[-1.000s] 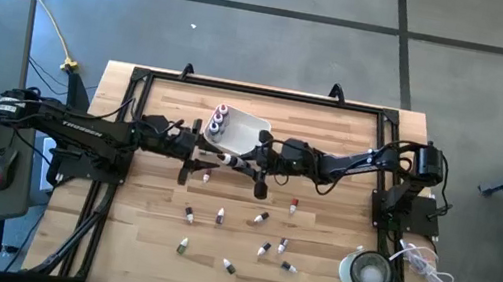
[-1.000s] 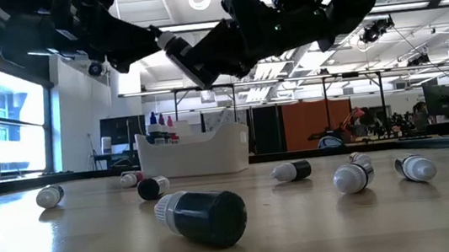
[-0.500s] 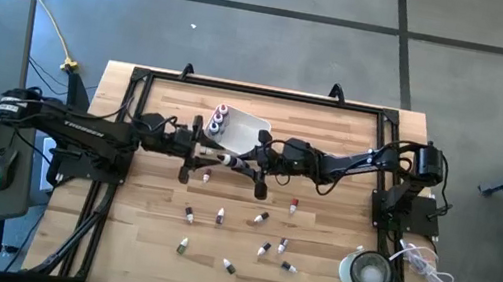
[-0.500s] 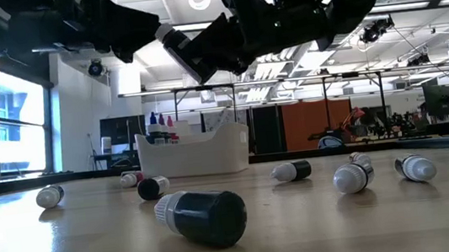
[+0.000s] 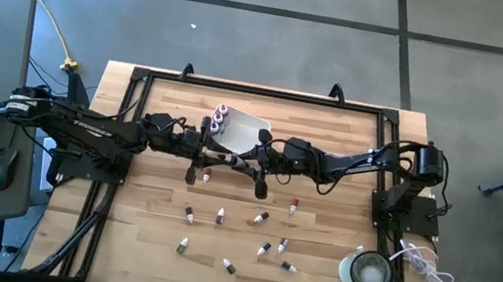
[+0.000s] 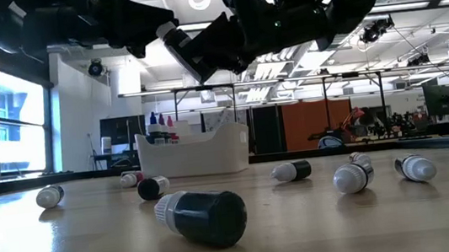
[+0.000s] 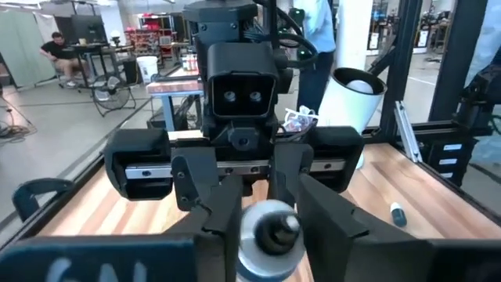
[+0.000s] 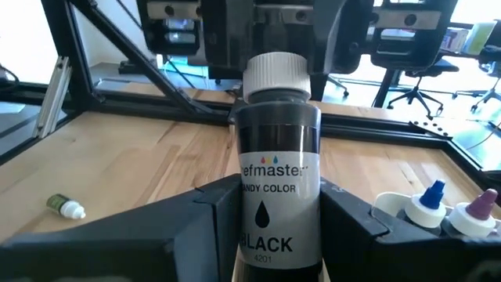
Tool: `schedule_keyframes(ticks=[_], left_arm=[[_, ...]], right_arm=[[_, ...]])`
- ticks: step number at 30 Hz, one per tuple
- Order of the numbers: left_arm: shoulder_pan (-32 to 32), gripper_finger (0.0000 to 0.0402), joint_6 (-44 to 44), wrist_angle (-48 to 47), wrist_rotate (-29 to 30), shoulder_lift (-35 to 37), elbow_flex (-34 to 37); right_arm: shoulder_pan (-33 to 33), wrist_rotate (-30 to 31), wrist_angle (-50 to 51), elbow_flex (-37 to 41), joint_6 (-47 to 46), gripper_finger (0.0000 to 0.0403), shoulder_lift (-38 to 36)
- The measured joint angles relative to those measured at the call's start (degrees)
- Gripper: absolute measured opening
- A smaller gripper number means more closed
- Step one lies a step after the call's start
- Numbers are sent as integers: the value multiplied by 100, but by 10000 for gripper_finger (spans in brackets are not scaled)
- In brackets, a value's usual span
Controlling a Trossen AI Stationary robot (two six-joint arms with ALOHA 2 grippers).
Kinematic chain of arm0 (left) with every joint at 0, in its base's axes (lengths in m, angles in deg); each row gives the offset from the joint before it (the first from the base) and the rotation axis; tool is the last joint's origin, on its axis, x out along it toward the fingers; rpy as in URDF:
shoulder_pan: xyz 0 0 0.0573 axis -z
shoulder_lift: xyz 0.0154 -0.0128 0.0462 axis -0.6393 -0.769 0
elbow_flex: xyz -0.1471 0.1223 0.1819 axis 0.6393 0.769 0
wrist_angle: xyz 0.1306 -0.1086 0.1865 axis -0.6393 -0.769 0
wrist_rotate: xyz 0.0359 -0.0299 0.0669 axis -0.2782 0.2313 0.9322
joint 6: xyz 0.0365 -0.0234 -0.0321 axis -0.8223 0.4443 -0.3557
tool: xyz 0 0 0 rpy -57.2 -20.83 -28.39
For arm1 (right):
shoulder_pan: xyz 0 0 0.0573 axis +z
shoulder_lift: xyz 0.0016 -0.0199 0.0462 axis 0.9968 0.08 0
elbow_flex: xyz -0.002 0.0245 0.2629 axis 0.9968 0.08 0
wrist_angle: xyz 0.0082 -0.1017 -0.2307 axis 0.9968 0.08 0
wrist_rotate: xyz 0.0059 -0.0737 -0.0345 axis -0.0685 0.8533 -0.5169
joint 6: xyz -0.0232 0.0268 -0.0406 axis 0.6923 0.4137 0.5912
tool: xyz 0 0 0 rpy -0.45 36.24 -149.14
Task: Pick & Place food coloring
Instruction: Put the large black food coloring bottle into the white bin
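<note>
My right gripper [image 5: 240,163] is shut on a black food coloring bottle [image 8: 278,172] with a white cap [image 8: 274,74] and the label "BLACK". It holds the bottle above the table's middle, just in front of the white tray [image 5: 245,130]. My left gripper [image 5: 211,154] is open and faces the right one. Its fingers [image 8: 225,43] stand on either side of the cap, and I cannot tell whether they touch it. Several more bottles [image 5: 219,217] lie on their sides on the table, and a few stand upright in the tray [image 8: 432,196]. My right gripper pinches the bottle's dark body [image 8: 278,235] near its bottom end between its two fingers [image 8: 207,223]. The fingers come level from the table's right and lie along the bottle. The bottle is lifted clear and lies level, its cap [image 7: 270,233] pointing toward the table's left.
A round white container [image 5: 367,273] stands near the table's near right corner. Scattered bottles cover the near half of the table [image 5: 264,219], and one black bottle [image 6: 203,217] lies close to the low camera. A small green bottle [image 8: 64,205] lies on the wood.
My left gripper has moved toward the table's right, closing on the right gripper until its open fingers flank the bottle's cap. The right gripper and the bottle have stayed where they were.
</note>
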Motion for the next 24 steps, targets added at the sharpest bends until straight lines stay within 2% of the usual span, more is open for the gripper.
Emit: schedule_keyframes(ticks=[6, 15, 18, 24], left_arm=[[0, 82, 96, 18, 17, 2, -19], [0, 28, 108, 157, 35, 11, -19], [-2, 31, 110, 242, 34, 13, -22], [0, 68, 117, 371, 27, 11, -25]], right_arm=[[2, 7, -44, 2, 23, 131, 11], [0, 36, -322, 17, 108, 131, 11], [0, 48, -500, 20, 132, 131, 16], [6, 23, -703, 17, 316, 131, 20]])
